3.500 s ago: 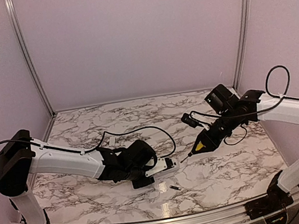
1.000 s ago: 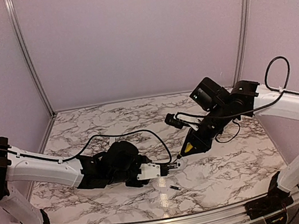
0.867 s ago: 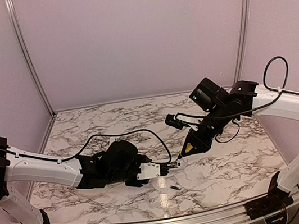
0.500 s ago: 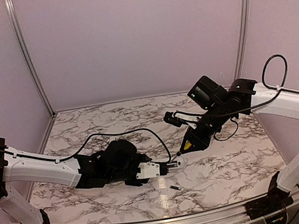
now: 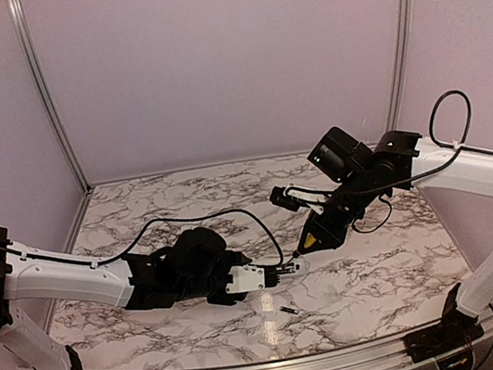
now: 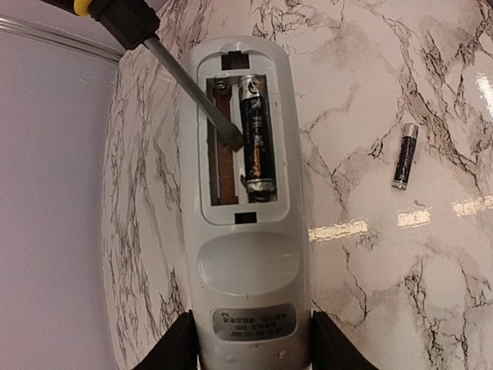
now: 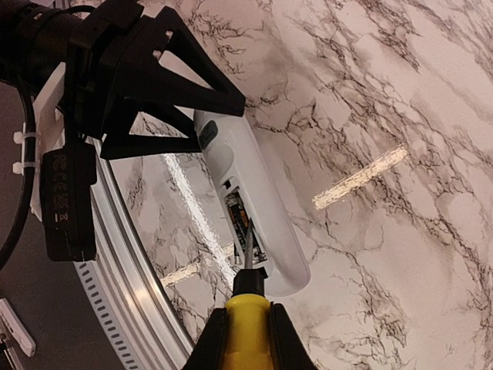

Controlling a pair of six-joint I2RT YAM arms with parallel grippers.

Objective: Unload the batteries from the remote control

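Observation:
My left gripper (image 6: pixel 248 351) is shut on the near end of the white remote control (image 6: pixel 243 231), held with its compartment open and facing up. One dark battery (image 6: pixel 256 135) lies in the right slot; the left slot is bare. A second battery (image 6: pixel 404 156) lies loose on the marble to the right, also visible as the loose battery (image 5: pixel 290 310) in the top view. My right gripper (image 7: pixel 248 339) is shut on a yellow-handled screwdriver (image 7: pixel 248 327). The screwdriver's metal shaft (image 6: pixel 192 89) reaches into the compartment, its tip beside the seated battery.
The marble table (image 5: pixel 182 195) is bounded by purple walls and aluminium posts (image 5: pixel 45 95). A metal rail (image 7: pixel 139 308) runs along the front edge just below the remote. The left arm's black cable (image 5: pixel 233 215) loops over the table behind the remote.
Since 3.5 s ago the left gripper has risen higher and the right arm has brought the screwdriver tip into the compartment. Over the last second both have shifted only slightly.

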